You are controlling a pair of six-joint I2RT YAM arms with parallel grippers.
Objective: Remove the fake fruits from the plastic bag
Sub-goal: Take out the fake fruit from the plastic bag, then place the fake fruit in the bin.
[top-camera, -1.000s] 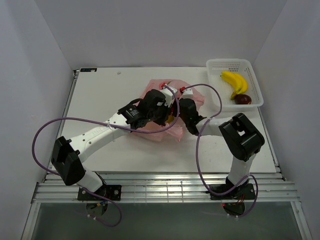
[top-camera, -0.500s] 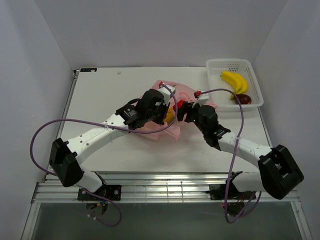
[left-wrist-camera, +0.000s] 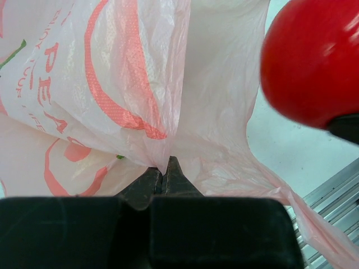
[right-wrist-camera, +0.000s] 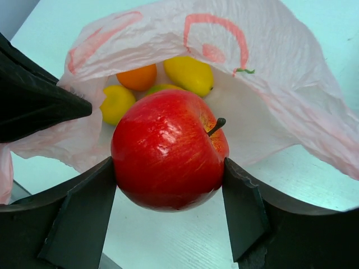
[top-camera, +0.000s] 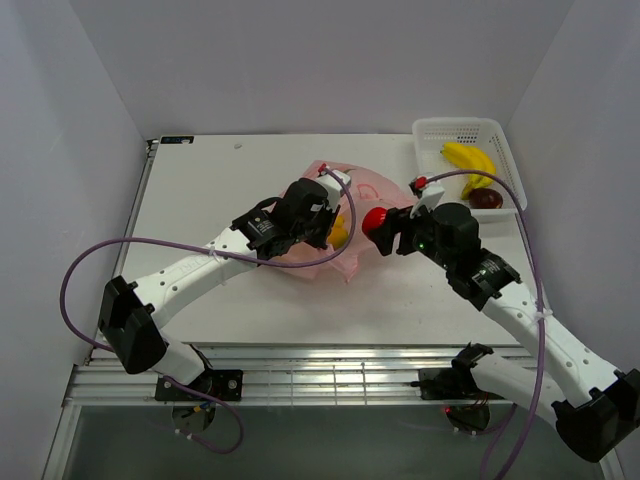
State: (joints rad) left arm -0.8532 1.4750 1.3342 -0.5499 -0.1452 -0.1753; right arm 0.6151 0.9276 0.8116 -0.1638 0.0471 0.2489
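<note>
The pink plastic bag (top-camera: 372, 187) lies mid-table, its mouth held up by my left gripper (top-camera: 336, 214), which is shut on a pinch of the bag's film (left-wrist-camera: 162, 165). My right gripper (top-camera: 386, 224) is closed on a glossy red apple (right-wrist-camera: 168, 148) just outside the bag's mouth, above the table. The apple (left-wrist-camera: 311, 61) also shows at the top right of the left wrist view. Inside the bag (right-wrist-camera: 269, 73) lie an orange round fruit (right-wrist-camera: 137, 77), a yellow oval fruit (right-wrist-camera: 188, 74), another yellow one (right-wrist-camera: 116, 102) and a greenish one (right-wrist-camera: 160, 88) half hidden behind the apple.
A white perforated basket (top-camera: 432, 130) stands at the back right with bananas (top-camera: 470, 162) and a dark red fruit (top-camera: 486, 198) in it. The table's front edge and metal rails (top-camera: 320, 385) run along the bottom of the top view.
My right arm has drawn back to the right, bringing the red apple out of the bag. The left gripper has kept its hold on the bag.
</note>
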